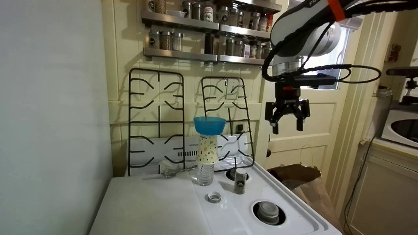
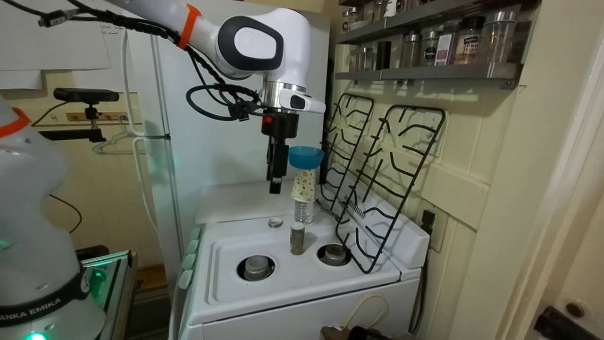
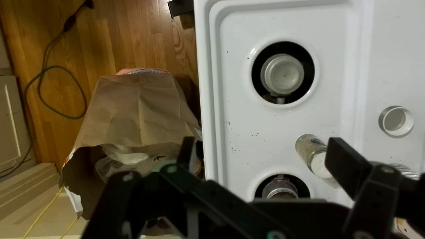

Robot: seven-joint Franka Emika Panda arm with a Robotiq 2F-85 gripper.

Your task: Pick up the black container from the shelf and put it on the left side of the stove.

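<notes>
The black container stands upright on the lower tier of the shelf, between spice jars. It also shows in an exterior view and is out of view in the wrist view. The stove has a white top; its left part is a flat white surface. My gripper is open and empty, pointing down, in the air above the stove's right side, lower than the shelf and apart from the container. In the wrist view my open fingers frame the stove's edge with nothing between them.
A white-lidded spice jar and a white ring are on the stove. A blue bowl tops a speckled cup on a clear bottle. Black grates lean against the wall. A paper bag stands beside the stove.
</notes>
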